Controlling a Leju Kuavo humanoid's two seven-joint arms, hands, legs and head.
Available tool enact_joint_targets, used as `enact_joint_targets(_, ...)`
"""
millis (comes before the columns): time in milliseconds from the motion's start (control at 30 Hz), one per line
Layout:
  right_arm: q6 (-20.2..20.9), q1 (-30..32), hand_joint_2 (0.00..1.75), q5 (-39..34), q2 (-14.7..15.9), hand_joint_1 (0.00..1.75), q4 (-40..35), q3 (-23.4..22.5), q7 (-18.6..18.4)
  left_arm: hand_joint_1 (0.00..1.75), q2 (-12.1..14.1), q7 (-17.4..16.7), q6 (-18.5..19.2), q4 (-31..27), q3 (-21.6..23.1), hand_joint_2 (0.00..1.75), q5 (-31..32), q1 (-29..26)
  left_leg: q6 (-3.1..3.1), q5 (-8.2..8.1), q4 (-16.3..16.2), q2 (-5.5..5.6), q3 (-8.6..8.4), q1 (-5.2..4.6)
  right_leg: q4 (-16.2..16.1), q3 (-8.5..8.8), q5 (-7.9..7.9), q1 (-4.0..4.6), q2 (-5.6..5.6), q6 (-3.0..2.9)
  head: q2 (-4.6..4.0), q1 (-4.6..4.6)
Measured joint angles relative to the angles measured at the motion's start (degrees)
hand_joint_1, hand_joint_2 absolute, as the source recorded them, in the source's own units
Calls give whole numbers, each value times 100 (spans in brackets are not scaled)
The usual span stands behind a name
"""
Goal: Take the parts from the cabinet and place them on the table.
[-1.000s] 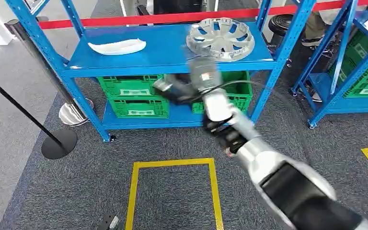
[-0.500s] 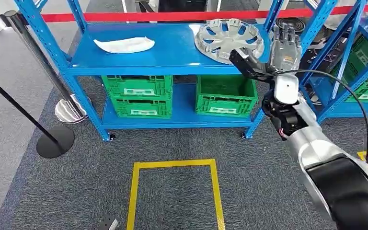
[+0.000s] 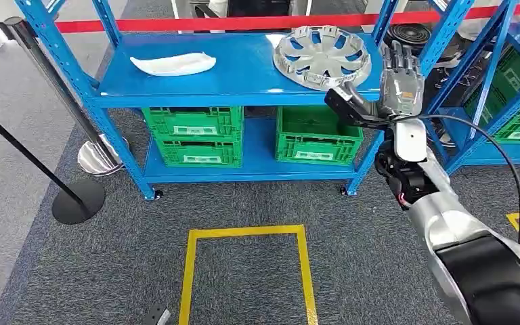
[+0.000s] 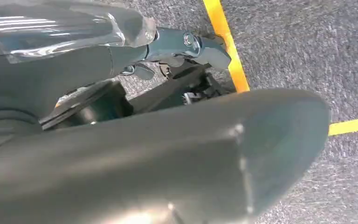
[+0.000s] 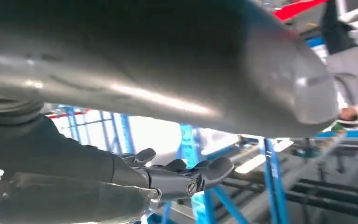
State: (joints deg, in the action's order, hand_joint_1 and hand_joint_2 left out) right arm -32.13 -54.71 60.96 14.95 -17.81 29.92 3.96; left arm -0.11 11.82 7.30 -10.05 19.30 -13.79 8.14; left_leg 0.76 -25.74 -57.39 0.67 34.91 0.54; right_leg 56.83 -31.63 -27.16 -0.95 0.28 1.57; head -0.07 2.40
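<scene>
1. Nearest in, the right robot hand was raised beside the blue cabinet's right upright, fingers spread and pointing up, nothing held. It stood just beside the hubcap, not touching it.
2. The left robot hand hung low over the grey carpet and a yellow floor line; whether it was open or curled could not be told, since the arm's silver casing blocked most of that view.
3. On the cabinet's top shelf, the silver hubcap sat at the right end, tilted a little with its spoked face up. It was judged light, thin moulded plastic, stiff across the rim but springy and easily cracked at the spokes, with a glossy, slippery face. The best hold looked to be the outer rim, fingers over the edge or hooked through a spoke opening.
4. Further left on that shelf lay the white curved part, flat and shallow. It looked light and thin, probably flexing if lifted by one tip, so a hold near its middle seemed wiser.
5. Below, green crates stood at the left and right of the lower shelf, with a bare gap between; their contents could not be seen.
6. Hard to make out: the hubcap's far rim, the table for delivery, and the right wrist view, blurred and washed out beyond the dark fingers.
</scene>
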Motion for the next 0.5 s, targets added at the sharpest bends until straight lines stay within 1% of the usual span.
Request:
enact_joint_targets(200,153,-4,0,199,-256,0,-120,28,186,0,-7,-4,4,0,33,0,17,33,24,-24,-11,3,-1,-20,-10,9,-9,-19,0,19,0,0)
enact_joint_targets(267,177,-24,0,225,-343,0,-137,39,197,0,-2,-4,4,-2,35,0,15,42,47,-35,-6,5,-4,-42,-35,18,-8,-38,-1,40,0,4)
enact_joint_targets(300,192,-37,0,232,-371,0,-168,44,197,0,-2,-4,4,-6,35,0,13,49,77,-13,59,-2,-48,-23,-54,42,-18,-33,0,69,0,5)
enact_joint_targets(333,197,-43,0,232,-382,0,-184,46,197,0,-2,-4,4,-7,37,0,9,49,112,13,135,-7,-125,18,35,19,-63,-46,-11,68,0,-15)
enact_joint_targets(367,197,-74,0,236,-393,0,-183,48,197,0,-2,-4,4,-7,37,0,7,61,131,11,155,-6,-159,18,278,-98,-189,-42,-9,60,0,-26)
enact_joint_targets(400,199,-99,0,242,-400,0,-184,57,199,0,-2,-4,4,-7,37,0,7,73,144,3,154,-6,-172,19,755,-350,-384,-44,-9,61,0,-46)
enact_joint_targets(433,201,-92,0,242,-404,0,-184,59,203,0,-13,-4,4,-7,37,0,7,72,154,-29,155,-3,-186,19,1275,-649,-566,-45,-9,72,0,-44)
enact_joint_targets(467,205,-73,0,245,-411,0,-184,63,216,0,-13,-4,4,-7,37,0,7,68,151,-48,152,0,-198,19,1707,-917,-671,-46,-9,85,0,-50)
enact_joint_targets(500,210,-60,0,260,-417,0,-184,68,227,0,-15,-4,4,-7,37,0,7,62,140,-70,149,5,-222,21,1927,-1092,-650,-54,-10,88,0,-59)
